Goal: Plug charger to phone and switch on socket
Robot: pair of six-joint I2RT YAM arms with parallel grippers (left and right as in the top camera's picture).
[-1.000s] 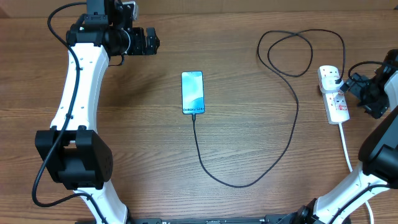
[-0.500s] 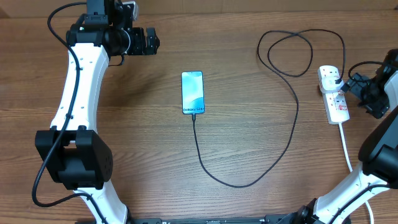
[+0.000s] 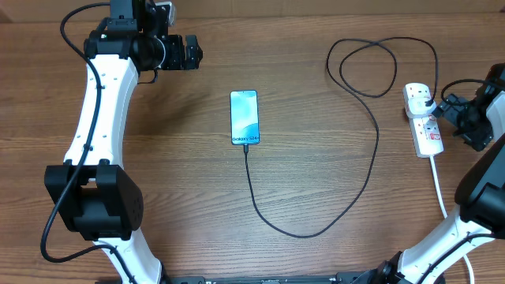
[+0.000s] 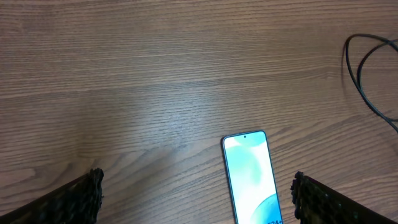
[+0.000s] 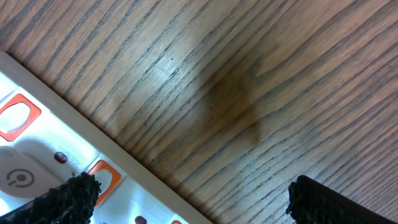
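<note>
The phone [image 3: 245,117] lies mid-table with its blue-teal screen lit; its top end shows in the left wrist view [image 4: 252,177]. The thin black charger cable [image 3: 316,229] runs from the phone's near end, loops round and reaches a white charger plug [image 3: 426,99] in the white socket strip [image 3: 423,120]. My left gripper [image 3: 189,51] is open and empty, far left of the phone [image 4: 196,193]. My right gripper [image 3: 451,109] is open, just right of the socket; one finger lies over the strip's edge by an orange-red switch [image 5: 102,177], the other over bare wood [image 5: 186,199].
The charger cable forms a loop [image 3: 371,67] at the back of the table and shows in the left wrist view [image 4: 373,87]. The strip's thick white cord [image 3: 439,185] runs toward the front right, past my right arm's base.
</note>
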